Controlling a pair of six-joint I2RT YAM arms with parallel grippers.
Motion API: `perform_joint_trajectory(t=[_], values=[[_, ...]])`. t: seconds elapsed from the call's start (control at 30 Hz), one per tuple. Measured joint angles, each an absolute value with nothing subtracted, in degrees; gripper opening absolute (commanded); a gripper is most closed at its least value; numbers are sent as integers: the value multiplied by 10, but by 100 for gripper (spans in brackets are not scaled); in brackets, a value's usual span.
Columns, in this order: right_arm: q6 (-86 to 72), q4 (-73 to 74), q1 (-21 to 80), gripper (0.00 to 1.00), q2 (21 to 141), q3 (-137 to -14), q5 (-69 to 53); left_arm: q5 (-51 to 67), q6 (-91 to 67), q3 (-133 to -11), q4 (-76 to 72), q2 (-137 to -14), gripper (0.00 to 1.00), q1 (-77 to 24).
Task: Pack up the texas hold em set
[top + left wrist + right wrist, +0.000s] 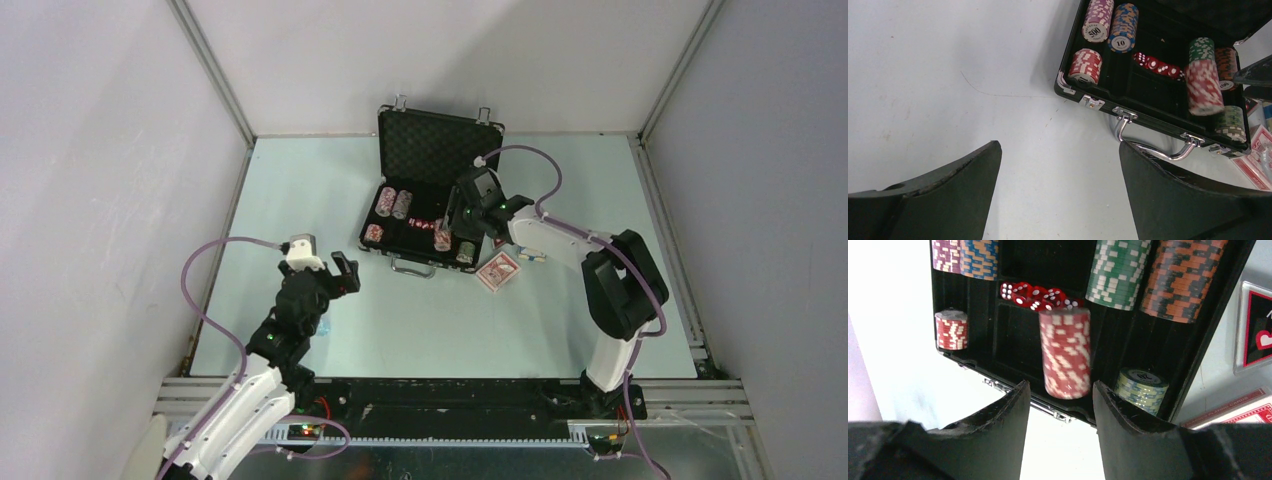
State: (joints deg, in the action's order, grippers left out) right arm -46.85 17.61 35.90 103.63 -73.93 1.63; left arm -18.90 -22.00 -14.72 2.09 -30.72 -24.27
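Observation:
The black briefcase (440, 140) lies open at the back middle of the table, lid up and metal handle (1153, 150) towards me. Chip stacks lie in its slots: purple (1096, 20), blue-orange (1123, 27), short red (1085, 65), green (1118, 272) and orange-black (1180, 277). Red dice (1038, 295) sit in a row. My right gripper (1059, 385) hovers open over the case's front edge. Just beyond its tips a tall red-white stack (1066, 352) looks blurred, next to a pale stack (1140, 390). My left gripper (1059, 145) is open over bare table.
A red card deck (498, 271) lies on the table by the case's right front corner, with a clear box showing a red-and-black card (1255, 335) beside it. Grey walls enclose the table on the left, back and right.

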Motion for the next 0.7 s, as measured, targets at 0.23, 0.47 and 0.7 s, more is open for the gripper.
perform_joint_trajectory(t=[0.23,0.47,0.7], values=[[-476,161,359,56,1045,-748,27,-189,-220,-147,21,-310,95,-243],[-465,159,359,64,1048,-749,35,-189,-220,-147,20,-310,95,-243],[-431,190,383,79,1074,-829,57,-189,-220,-147,20,-312,95,-243]])
